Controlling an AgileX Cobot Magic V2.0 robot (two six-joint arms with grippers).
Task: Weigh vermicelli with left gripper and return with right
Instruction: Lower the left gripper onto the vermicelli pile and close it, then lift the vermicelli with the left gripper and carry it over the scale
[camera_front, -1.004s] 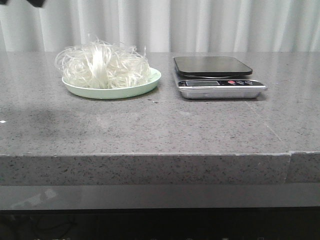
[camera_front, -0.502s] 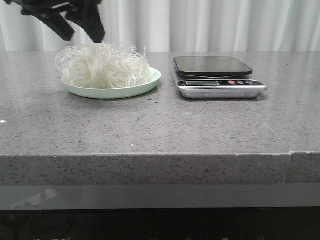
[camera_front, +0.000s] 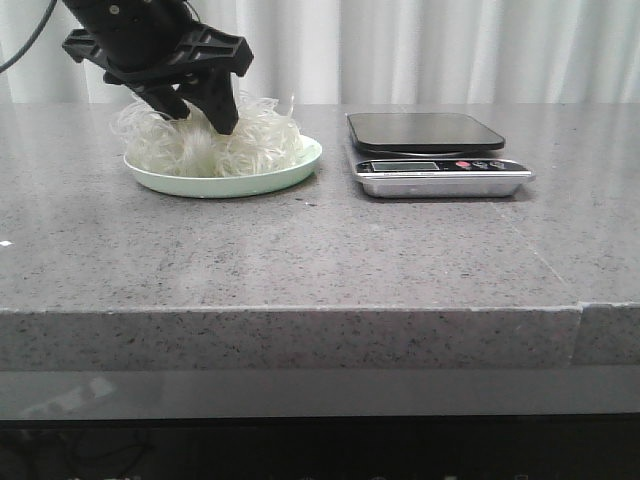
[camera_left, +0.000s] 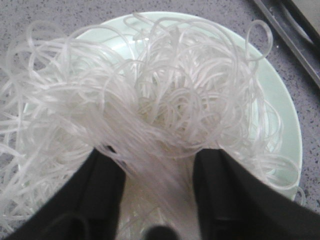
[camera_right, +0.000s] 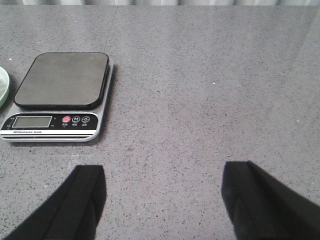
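The grey speckled stone tabletop (camera_front: 300, 250) carries two items side by side in front of a pale pleated curtain (camera_front: 430, 50).

1. Vermicelli. The loose, fluffy tangle of thin translucent white vermicelli (camera_front: 205, 140) sits heaped on a round pale green plate (camera_front: 300, 165) on the left part of the tabletop. The strands cover most of the plate and loop out past its rim on the far left side.

2. Scale. A flat digital kitchen scale with a dark square weighing platform and a silver front panel (camera_front: 437, 160) stands just to the right of the plate, apart from it. Its platform is bare. The right wrist view shows a small display and three round buttons on the front panel.

3. Left pincer. The black left pincer with two dark tapered fingers and an open-frame linkage body (camera_front: 200, 112) is lowered into the top of the vermicelli heap. The left wrist view shows its two fingers (camera_left: 102, 190) spread apart, with a bundle of strands lying in the gap between them. The fingers have not closed on the bundle.

4. Right pincer. The black right pincer (camera_right: 165, 200) appears in the right wrist view only. Its two fingers are wide apart above bare tabletop, near the scale, and hold nothing.
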